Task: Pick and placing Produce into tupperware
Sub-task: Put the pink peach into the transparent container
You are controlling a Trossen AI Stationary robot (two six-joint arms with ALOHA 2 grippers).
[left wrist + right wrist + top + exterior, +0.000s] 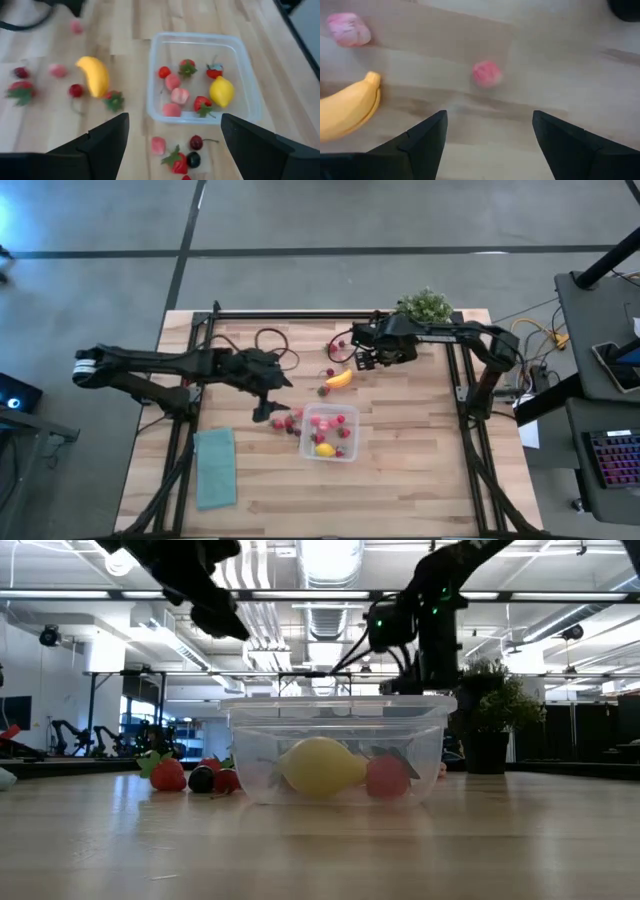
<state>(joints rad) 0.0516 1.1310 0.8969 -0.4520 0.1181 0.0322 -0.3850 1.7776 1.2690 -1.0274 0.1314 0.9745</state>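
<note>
The clear tupperware (330, 433) stands on the table and holds a yellow lemon (222, 91), strawberries and pink pieces. A few loose berries (285, 422) lie on the table at its left side. A yellow banana (339, 378) lies beyond it, with more berries around it. My left gripper (270, 408) hangs open above the table, left of the tupperware, with nothing between its fingers. My right gripper (366, 360) points down, open and empty, over a pink berry (486, 74) just right of the banana (347, 106).
A teal cloth (215, 467) lies at the table's near left. A green potted plant (426, 306) stands at the far edge, right of my right gripper. A dark cable (272, 340) loops at the far left. Bare wood lies near and right of the tupperware.
</note>
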